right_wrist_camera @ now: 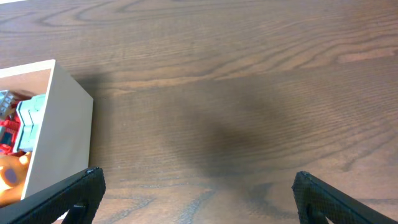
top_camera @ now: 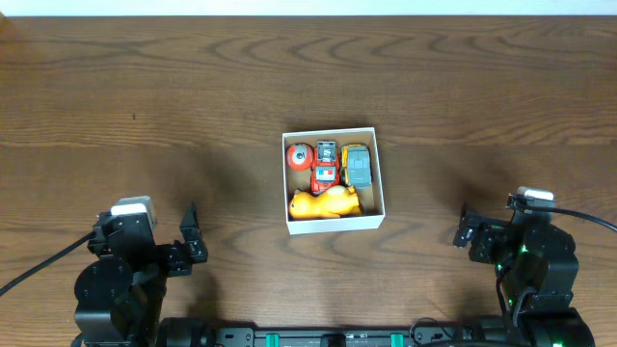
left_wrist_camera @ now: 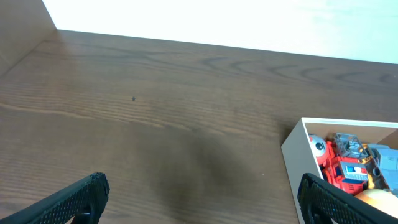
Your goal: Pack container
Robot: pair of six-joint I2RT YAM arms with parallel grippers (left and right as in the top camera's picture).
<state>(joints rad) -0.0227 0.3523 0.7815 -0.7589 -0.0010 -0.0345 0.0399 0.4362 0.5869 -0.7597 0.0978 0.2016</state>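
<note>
The container point(top_camera: 378, 178), a small square white-walled box with a brown interior, sits at the table's middle. It holds several toys: a yellow-orange four-legged animal, a red robot toy point(top_camera: 325, 164), a red round toy point(top_camera: 302, 156) and a grey-and-yellow car point(top_camera: 358, 166). The box also shows in the left wrist view point(left_wrist_camera: 297, 155) and in the right wrist view point(right_wrist_camera: 62, 130). My left gripper point(left_wrist_camera: 199, 196) is open and empty at the front left. My right gripper point(right_wrist_camera: 196, 193) is open and empty at the front right. Both stand well away from the box.
The dark wooden table point(top_camera: 145, 96) spreads around the box. A white wall band point(left_wrist_camera: 217, 18) lies beyond its far edge. The arm bases point(top_camera: 116, 280) stand at the front corners.
</note>
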